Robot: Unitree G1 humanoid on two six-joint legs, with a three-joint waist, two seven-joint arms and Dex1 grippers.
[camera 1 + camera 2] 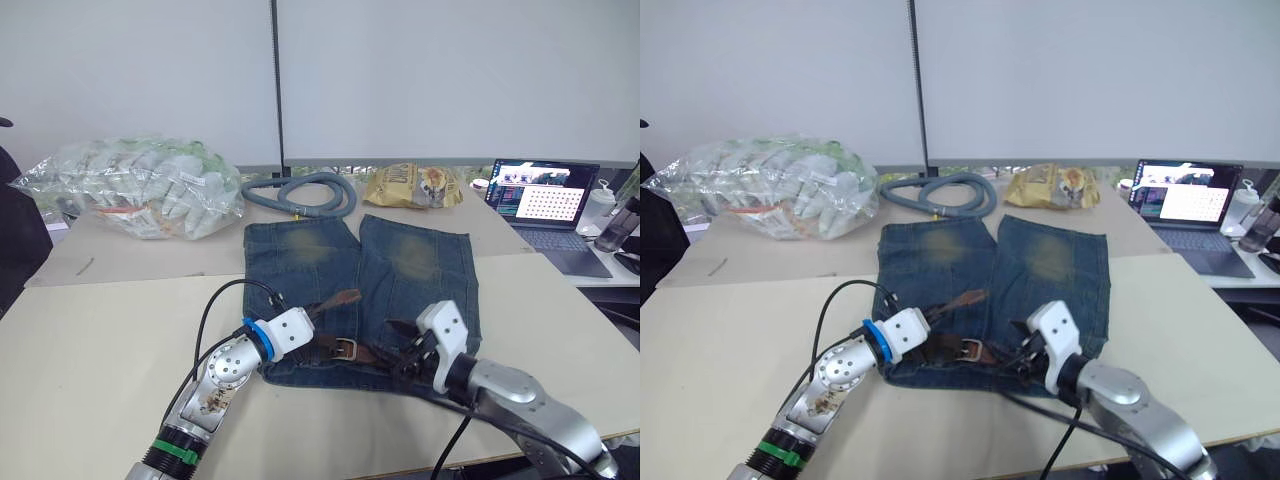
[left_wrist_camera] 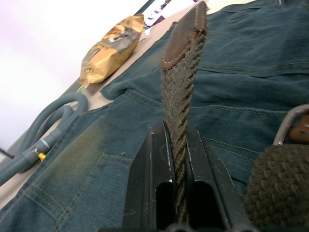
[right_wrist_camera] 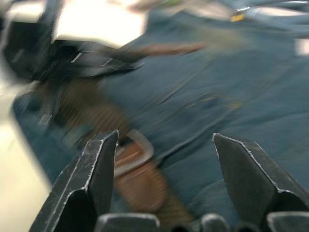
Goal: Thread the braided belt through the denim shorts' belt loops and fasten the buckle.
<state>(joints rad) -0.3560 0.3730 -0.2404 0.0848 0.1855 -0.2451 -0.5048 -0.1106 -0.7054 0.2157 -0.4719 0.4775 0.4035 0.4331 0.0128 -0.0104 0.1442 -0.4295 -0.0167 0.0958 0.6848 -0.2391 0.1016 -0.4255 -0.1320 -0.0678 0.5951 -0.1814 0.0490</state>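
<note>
The denim shorts (image 1: pixel 400 265) lie flat on the table with the waistband nearest me. The braided belt (image 2: pixel 181 92) rests along that waistband, and its brown leather tip (image 1: pixel 345 298) sticks up over the left leg. My left gripper (image 1: pixel 318 322) is shut on the belt just behind the tip. The silvery buckle (image 1: pixel 345 348) lies on the waistband between the two grippers. My right gripper (image 3: pixel 164 140) is open just right of the buckle (image 3: pixel 135 152), holding nothing. The belt loops are hidden under the belt and the grippers.
A grey corrugated hose (image 1: pixel 300 195) curls behind the shorts. A large clear plastic bag (image 1: pixel 140 185) sits at the back left and a yellow snack bag (image 1: pixel 412 185) at the back middle. An open laptop (image 1: pixel 545 200) and a bottle (image 1: pixel 600 210) stand at the right.
</note>
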